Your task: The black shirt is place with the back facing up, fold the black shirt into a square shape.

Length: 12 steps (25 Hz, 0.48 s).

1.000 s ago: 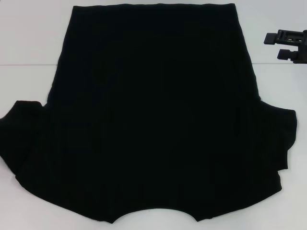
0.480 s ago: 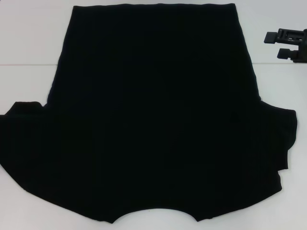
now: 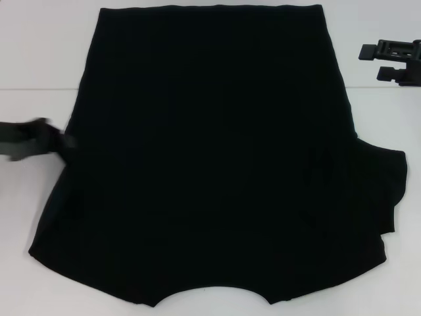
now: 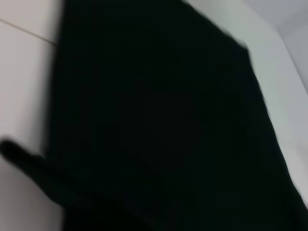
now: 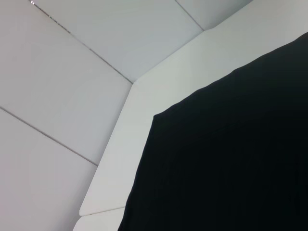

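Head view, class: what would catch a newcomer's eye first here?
The black shirt spread across the white table fills most of the view, its curved neckline at the near edge. The left gripper reaches in at the shirt's left edge, blurred, while the right gripper hangs beyond its far right corner.

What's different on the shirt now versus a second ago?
The left sleeve of the black shirt no longer sticks out over the table; that side now runs straight. The left gripper has come in at that edge, blurred with motion. The right sleeve lies spread as before, and the right gripper has barely shifted at the far right.
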Tool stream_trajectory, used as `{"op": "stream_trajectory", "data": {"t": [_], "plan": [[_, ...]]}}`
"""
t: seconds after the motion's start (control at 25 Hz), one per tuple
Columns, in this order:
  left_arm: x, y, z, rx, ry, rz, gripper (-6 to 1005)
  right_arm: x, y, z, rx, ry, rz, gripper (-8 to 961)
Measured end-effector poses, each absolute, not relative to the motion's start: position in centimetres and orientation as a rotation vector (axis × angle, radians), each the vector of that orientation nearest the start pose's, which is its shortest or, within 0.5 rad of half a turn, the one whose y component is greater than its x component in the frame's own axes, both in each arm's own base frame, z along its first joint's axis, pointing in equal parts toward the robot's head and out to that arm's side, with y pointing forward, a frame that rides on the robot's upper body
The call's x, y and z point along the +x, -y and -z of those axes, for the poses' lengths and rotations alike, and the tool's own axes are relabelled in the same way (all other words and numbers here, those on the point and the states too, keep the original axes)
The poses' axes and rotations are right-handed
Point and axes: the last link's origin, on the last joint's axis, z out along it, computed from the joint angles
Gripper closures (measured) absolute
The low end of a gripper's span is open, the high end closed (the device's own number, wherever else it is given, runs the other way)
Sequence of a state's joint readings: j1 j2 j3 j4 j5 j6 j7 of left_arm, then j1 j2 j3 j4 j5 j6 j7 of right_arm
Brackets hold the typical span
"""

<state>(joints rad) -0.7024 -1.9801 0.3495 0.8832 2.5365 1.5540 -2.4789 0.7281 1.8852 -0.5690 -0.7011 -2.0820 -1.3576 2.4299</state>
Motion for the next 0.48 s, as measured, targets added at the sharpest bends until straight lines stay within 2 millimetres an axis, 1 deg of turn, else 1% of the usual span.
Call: {"op": "stream_trajectory", "data": {"t": [0.04, 0.12, 0.16, 0.24, 0.32, 0.4, 0.48], "plan": [[-27.4, -38.5, -8.8, -2.131, 1.751, 0.368, 1002, 24.3, -42.9, -11.0, -2.096, -1.613, -0.807, 69], [-26.6, -38.4, -7.4, -2.228, 1.715, 0.252, 1002, 24.3, -42.9, -11.0, -2.098, -1.614, -0.803, 69], [-26.3, -38.2, -6.7, -2.270, 1.703, 0.188, 1002, 24.3, -42.9, -10.9, -2.099, -1.614, -0.801, 69], [-26.5, -38.0, -6.4, -2.279, 1.712, 0.130, 1002, 24.4, -42.8, -10.9, -2.095, -1.617, -0.798, 69], [-27.4, -38.0, -7.2, -2.200, 1.763, 0.125, 1002, 24.6, -42.8, -11.0, -2.086, -1.620, -0.800, 69], [-28.5, -37.9, -9.1, -2.096, 1.797, 0.251, 1001, 24.7, -42.8, -11.1, -2.084, -1.620, -0.800, 69], [-28.9, -37.7, -10.4, -2.058, 1.795, 0.385, 1000, 24.6, -42.7, -11.1, -2.096, -1.621, -0.794, 69]]}}
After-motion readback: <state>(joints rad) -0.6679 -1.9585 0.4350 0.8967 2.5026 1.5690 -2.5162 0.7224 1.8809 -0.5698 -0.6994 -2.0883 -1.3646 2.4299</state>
